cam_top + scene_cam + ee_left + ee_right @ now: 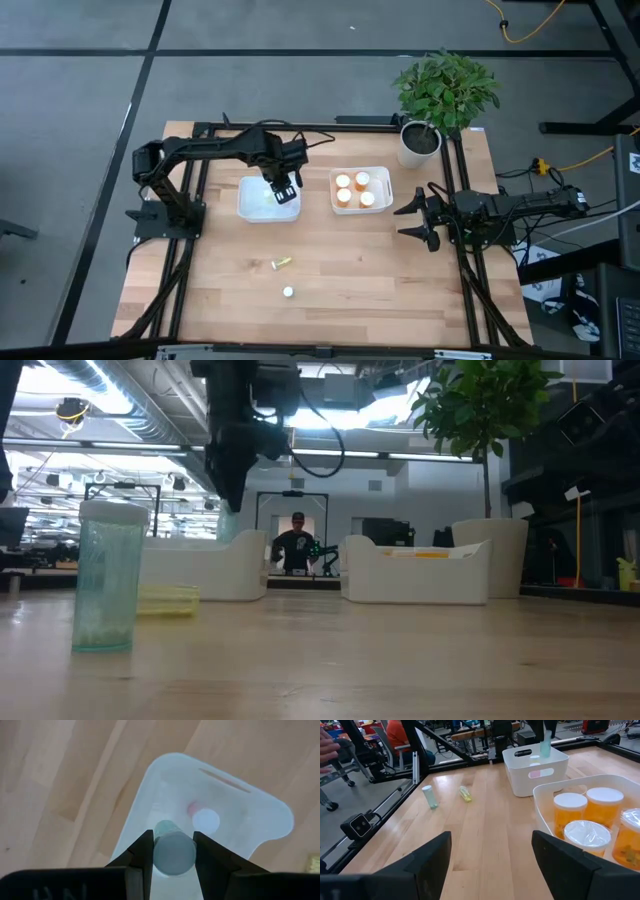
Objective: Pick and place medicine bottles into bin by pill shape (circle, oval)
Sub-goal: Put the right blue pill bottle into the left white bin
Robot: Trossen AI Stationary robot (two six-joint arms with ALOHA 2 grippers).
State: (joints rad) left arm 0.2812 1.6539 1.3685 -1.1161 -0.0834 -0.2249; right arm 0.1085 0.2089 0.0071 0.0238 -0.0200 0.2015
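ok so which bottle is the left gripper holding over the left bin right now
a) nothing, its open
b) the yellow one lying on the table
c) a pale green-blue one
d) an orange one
c: in the left wrist view the left gripper is shut on a pale green-blue bottle above the left bin, while the yellow bottle lies on the table and the orange bottles sit in the right bin.

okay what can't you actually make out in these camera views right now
- Pill shapes: the orange bottles are too small in the high view and cut off in the right wrist view.
- Left bin contents: blurred in the left wrist view, behind the held bottle; walls hide them in the low view.
- Left gripper: cropped at the low view's top edge.
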